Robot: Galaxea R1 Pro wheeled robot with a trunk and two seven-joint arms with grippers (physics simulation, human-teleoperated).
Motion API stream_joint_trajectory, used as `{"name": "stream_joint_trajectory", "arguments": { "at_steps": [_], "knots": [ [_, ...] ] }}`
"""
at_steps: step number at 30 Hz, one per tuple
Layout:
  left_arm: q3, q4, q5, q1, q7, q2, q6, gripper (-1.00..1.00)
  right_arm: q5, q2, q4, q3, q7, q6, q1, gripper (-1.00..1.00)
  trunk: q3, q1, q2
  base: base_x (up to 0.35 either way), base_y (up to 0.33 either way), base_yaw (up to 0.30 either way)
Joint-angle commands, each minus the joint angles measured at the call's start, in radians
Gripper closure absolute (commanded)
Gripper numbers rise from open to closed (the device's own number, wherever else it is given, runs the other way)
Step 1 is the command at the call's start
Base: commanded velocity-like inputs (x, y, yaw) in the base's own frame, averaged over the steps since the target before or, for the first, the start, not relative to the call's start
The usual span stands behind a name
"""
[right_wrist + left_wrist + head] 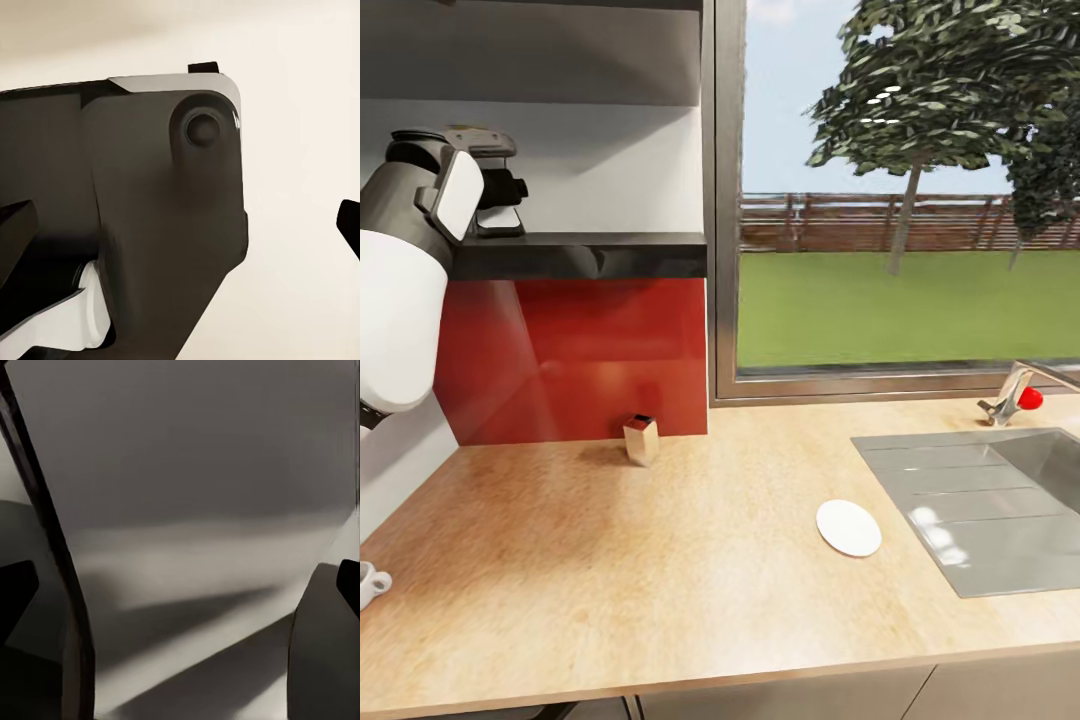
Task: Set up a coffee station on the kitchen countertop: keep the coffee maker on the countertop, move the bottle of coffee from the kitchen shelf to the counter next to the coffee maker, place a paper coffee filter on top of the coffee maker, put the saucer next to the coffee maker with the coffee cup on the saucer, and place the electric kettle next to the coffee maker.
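Up at the dark kitchen shelf (580,255), the left gripper (180,585), fingers apart and empty, seems to be seeking the coffee bottle, so it must next find 1.

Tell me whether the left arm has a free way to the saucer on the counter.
Probably yes. The left arm is raised by the shelf, and the counter lies bare between it and the saucer, which sits well across toward the sink.

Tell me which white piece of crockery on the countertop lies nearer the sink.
The saucer, lying flat just beside the sink; the coffee cup sits at the counter's far left edge.
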Motion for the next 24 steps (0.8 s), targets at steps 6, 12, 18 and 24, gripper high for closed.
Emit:
{"name": "stream_joint_trajectory", "arguments": {
  "at_steps": [6, 12, 18, 24],
  "knots": [
    [0.002, -0.003, 0.006, -0.001, 0.003, -0.002, 0.005, -1.0, -0.008, 0.0, -0.002, 0.008, -0.002, 0.005, -0.001, -1.0, -0.002, 0.001, -0.002, 0.002, 0.0, 0.0],
    [0.003, -0.001, 0.008, -0.001, 0.002, 0.0, 0.006, 1.0, -0.008, 0.0, -0.001, 0.008, -0.002, 0.005, 0.002, -1.0, -0.002, 0.001, -0.002, 0.0, 0.0, 0.0],
    [0.005, -0.007, 0.005, -0.001, 0.003, 0.001, 0.006, 1.0, -0.008, 0.0, -0.002, 0.008, -0.002, 0.005, 0.007, -1.0, -0.002, 0.001, -0.002, 0.0, 0.0, 0.0],
    [0.004, -0.013, 0.003, -0.001, 0.004, 0.001, 0.006, 1.0, -0.009, 0.0, -0.002, 0.008, -0.003, 0.005, 0.008, -1.0, -0.002, 0.001, -0.002, 0.0, 0.0, 0.0]
  ]
}}
